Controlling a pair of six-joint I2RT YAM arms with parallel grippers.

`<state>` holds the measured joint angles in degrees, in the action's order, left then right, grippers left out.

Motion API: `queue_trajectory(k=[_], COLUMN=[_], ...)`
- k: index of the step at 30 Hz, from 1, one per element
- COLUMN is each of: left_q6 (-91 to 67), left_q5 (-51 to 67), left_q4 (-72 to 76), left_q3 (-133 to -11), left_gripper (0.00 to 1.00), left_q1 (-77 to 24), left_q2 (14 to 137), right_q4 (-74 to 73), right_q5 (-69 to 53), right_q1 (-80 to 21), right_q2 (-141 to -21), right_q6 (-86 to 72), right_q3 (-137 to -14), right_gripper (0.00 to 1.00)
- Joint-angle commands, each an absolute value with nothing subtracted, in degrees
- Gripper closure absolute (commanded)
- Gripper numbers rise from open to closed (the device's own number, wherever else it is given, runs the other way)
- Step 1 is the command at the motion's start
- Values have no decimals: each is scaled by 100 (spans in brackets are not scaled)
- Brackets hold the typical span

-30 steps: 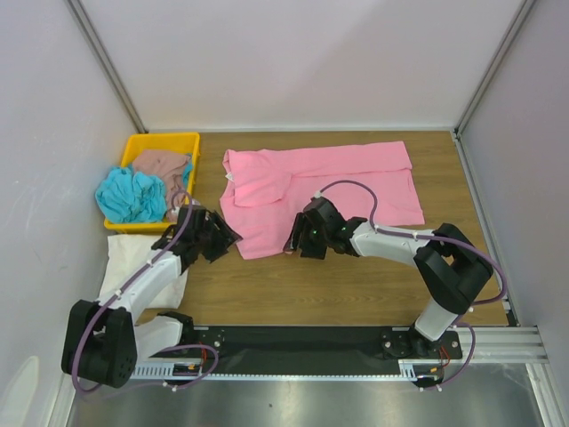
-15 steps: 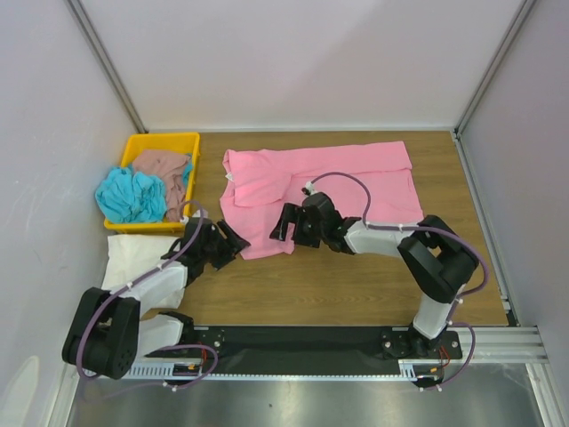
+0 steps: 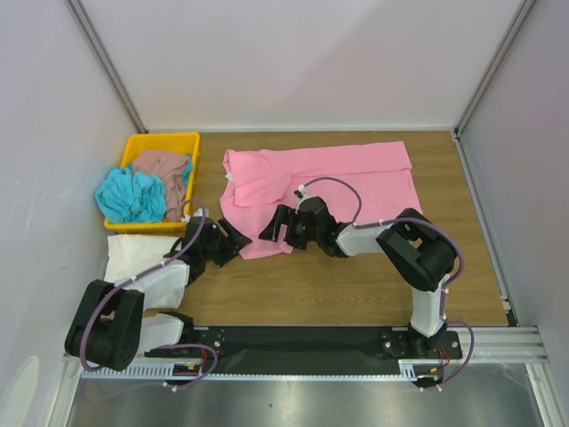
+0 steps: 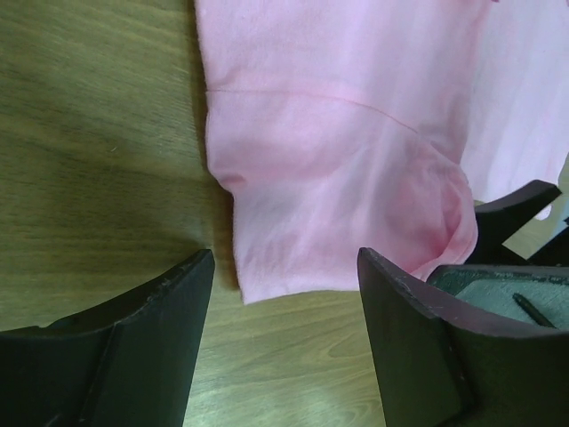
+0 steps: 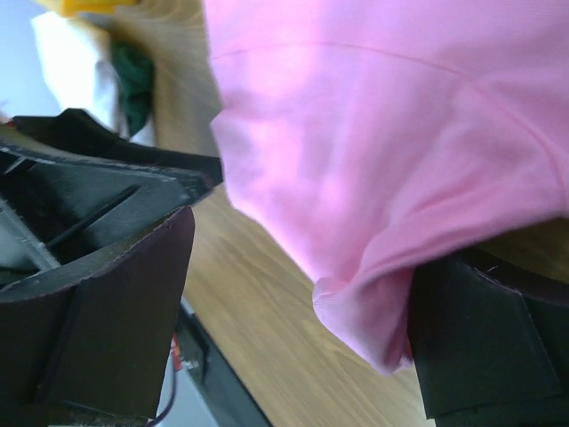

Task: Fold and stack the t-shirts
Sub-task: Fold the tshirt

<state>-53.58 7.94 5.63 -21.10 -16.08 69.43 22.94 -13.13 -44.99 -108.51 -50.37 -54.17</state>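
Wood-grain tabletop (image 3: 356,294) carries everything here. Across its far half lies the bright pink cloth t-shirt (image 3: 356,178), spread mostly flat. In the last second both arms have closed on its near-left corner. The right one slid leftward along the near edge, the left one lowered slightly, and both sets of jaws widened. I read that as lining up a two-handed grasp at that corner to start the next fold; nothing is gripped yet.

The shirt's long axis runs left to right across the table. A doubled-over flap and a small white tag sit at its left end, so the neck probably points left, though I cannot be sure.

The yellow plastic tray (image 3: 147,140) stands at the far left, holding the crumpled turquoise t-shirt (image 3: 129,196) and the dusty brown-pink t-shirt (image 3: 160,165). Just nearer lies the cream-white t-shirt (image 3: 124,258).

The left gripper (image 3: 229,238) is spread, with the pink corner just ahead of its fingers. The right gripper (image 3: 274,224) is spread wide and straddles a raised fold of the hem — not pinching it.
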Motion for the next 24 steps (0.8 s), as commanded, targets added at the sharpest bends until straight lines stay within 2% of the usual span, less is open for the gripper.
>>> queue_trajectory(k=[1, 15, 20, 24], left_q6=[-5396, -5572, -5625, -5581], left_q5=[852, 1134, 1107, 967], left_q4=[834, 1564, 1705, 1556], left_q3=[-2092, -1749, -1679, -1723], left_gripper=[28, 27, 28, 28], left_q1=[-1652, -1652, -1652, -1652], left_q2=[7031, 7058, 7057, 7058], right_q4=[2970, 2971, 2532, 2014], right_q5=[-1810, -2022, -1759, -1232], right_q1=[-4649, -4904, -4922, -4922], right_q2=[-11100, -10494, -10582, -10486], right_q6=[-5492, -6170, -6012, -5548], right_q3=[-5317, -4684, -4816, -4991], right_gripper=[7, 12, 22, 25])
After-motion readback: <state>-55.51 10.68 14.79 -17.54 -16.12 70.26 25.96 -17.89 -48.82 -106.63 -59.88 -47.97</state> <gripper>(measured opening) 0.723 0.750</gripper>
